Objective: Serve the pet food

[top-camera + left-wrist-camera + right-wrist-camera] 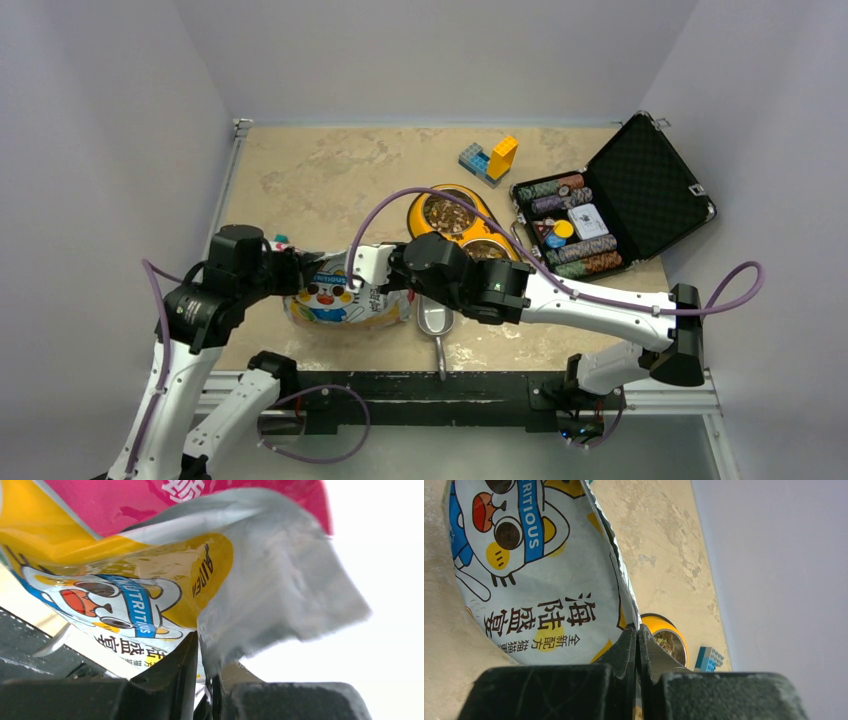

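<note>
Two grippers pinch one glossy, crinkled film bag (pixel 335 300) on the mottled beige table (pixel 300 170): the left gripper (pixel 205 647) has its dark wedge fingers almost together on the bag's left edge, the right gripper (pixel 637 630) is pressed flat on the serrated right edge. Just right of the bag lies a metal scoop (pixel 435 322). Behind it an orange double bowl (pixel 415 212) holds the pet food (pixel 450 215), small brown pellets in two round steel wells. Only the overhead view shows all the blocky toy bricks (pixel 488 158) and the open case (pixel 650 180) of striped chips; only the wrist views show the pinches up close
</note>
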Robot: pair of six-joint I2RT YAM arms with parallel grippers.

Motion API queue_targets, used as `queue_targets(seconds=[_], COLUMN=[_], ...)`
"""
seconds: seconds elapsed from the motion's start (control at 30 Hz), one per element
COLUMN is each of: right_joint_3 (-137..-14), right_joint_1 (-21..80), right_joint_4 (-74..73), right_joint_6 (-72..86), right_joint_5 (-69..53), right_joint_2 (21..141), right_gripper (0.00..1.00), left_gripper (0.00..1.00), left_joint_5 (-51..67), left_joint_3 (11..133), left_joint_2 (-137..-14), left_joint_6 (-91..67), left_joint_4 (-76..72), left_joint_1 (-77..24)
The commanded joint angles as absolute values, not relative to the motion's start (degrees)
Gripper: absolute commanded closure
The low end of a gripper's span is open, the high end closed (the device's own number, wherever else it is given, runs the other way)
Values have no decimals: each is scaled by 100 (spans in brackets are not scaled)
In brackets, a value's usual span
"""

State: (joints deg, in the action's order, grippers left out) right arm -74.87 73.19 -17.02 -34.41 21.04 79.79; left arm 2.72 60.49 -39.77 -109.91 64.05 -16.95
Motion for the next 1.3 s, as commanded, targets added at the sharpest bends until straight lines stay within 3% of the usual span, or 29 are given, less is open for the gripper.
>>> queue_targets(seconds=[0.0,0.17,0.37,0.43,0.47,0.6,0.73,0.87,1.03,1.1,1.2,1.27], right_joint_3=[-7585,-7670,-7706,-7746,-7761,-8003,-8385,-8674,-8976,-9111,-9051,-8804], right_joint_1=[7181,7198,7271,7293,7295,7302,7298,7295,7304,7318,7347,7348], right_joint_4=[-1571,-1526,-1477,-1468,-1486,-1667,-1665,-1542,-1713,-1737,-1703,-1541], right_joint_6=[-3410,-3466,-3639,-3675,-3674,-3751,-4004,-4105,-4214,-4254,-4294,-4289], right_joint_5=[2165,2097,1872,1809,1696,1114,942,885,833,995,1266,1277], right_joint_2=[7712,7690,7714,7740,7757,8017,8457,8789,9113,9201,9212,9065], right_gripper=[100,100,100,100,97,66,60,63,66,73,99,100], left_gripper=[79,78,98,100,100,100,100,100,100,100,100,93], left_joint_5=[-772,-1418,-1564,-1510,-1460,-1221,-1198,-1725,-1430,-1304,-1457,-1727], left_joint_3=[6557,6860,6853,6879,6894,7032,7239,7657,7618,7441,7274,7341], left_joint_2=[-3897,-3995,-4151,-4236,-4258,-4280,-4211,-4173,-4268,-4275,-4201,-4194], left_joint_6=[-10645,-10387,-10234,-10181,-10170,-10285,-10407,-10266,-10347,-10507,-10569,-10517], left_joint_4=[7258,7609,7429,7393,7390,7574,7750,8007,7896,7796,7682,7765], left_joint_1=[-1687,-1687,-1679,-1678,-1679,-1683,-1681,-1681,-1684,-1680,-1679,-1679])
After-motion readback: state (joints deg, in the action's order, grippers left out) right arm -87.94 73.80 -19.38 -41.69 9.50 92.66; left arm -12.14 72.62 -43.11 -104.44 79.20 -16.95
